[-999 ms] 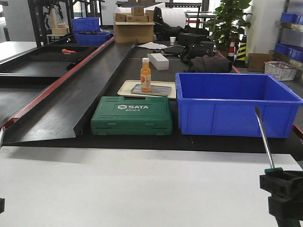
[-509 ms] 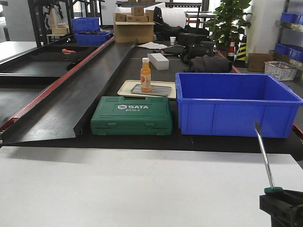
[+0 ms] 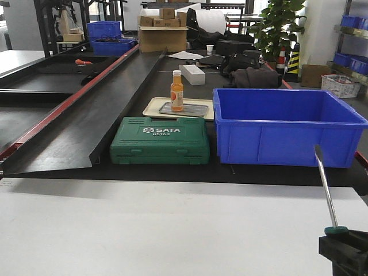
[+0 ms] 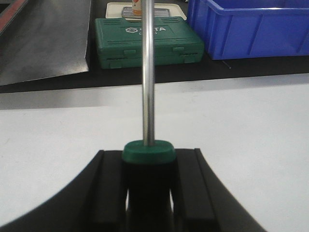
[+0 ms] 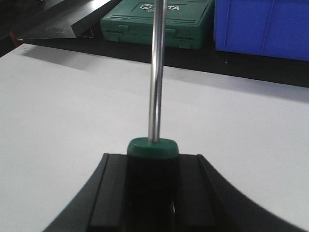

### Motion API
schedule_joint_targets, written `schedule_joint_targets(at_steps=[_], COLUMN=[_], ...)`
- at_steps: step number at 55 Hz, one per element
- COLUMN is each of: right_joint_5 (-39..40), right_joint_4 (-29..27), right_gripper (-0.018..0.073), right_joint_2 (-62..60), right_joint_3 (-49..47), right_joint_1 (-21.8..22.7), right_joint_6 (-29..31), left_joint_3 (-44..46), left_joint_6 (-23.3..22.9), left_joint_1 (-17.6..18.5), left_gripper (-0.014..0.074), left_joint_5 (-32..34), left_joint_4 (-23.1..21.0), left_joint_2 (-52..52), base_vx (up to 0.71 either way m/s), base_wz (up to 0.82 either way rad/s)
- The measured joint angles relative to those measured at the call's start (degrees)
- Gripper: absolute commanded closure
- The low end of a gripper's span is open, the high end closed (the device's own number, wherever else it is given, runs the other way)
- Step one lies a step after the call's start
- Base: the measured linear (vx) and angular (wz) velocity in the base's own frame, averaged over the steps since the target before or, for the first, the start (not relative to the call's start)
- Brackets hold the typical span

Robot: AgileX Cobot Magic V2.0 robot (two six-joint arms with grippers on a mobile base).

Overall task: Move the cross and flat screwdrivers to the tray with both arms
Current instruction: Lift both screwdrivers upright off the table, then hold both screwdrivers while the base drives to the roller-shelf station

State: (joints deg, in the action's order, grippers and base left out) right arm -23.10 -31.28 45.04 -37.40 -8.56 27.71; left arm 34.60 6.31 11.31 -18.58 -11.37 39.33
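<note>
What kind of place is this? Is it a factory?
Probably a workshop or a small factory floor. There's a green SATA tool case, a big blue plastic crate, and a long black-topped bench with cardboard boxes at its far end.

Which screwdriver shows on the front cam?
The screwdriver held by the right gripper, lower right. The left gripper holds the other screwdriver, seen only in its wrist view.
</note>
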Motion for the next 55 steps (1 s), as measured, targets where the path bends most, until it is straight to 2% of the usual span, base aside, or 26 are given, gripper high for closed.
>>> schedule_joint_targets(at_steps=[55], right_joint_5=[-0.21], right_joint_4=[0.00], right_gripper=[0.0567], right_joint_2=[0.00], right_joint_3=[0.00], right_joint_1=[0.00], right_joint_6=[0.00], left_joint_3=[0.00], left_joint_6=[0.00], left_joint_1=[0.00], left_gripper=[0.0596], left_joint_5=[0.00], left_joint_4=[0.00], left_joint_2=[0.00], base_vx=[-0.02], base_wz=[0.00])
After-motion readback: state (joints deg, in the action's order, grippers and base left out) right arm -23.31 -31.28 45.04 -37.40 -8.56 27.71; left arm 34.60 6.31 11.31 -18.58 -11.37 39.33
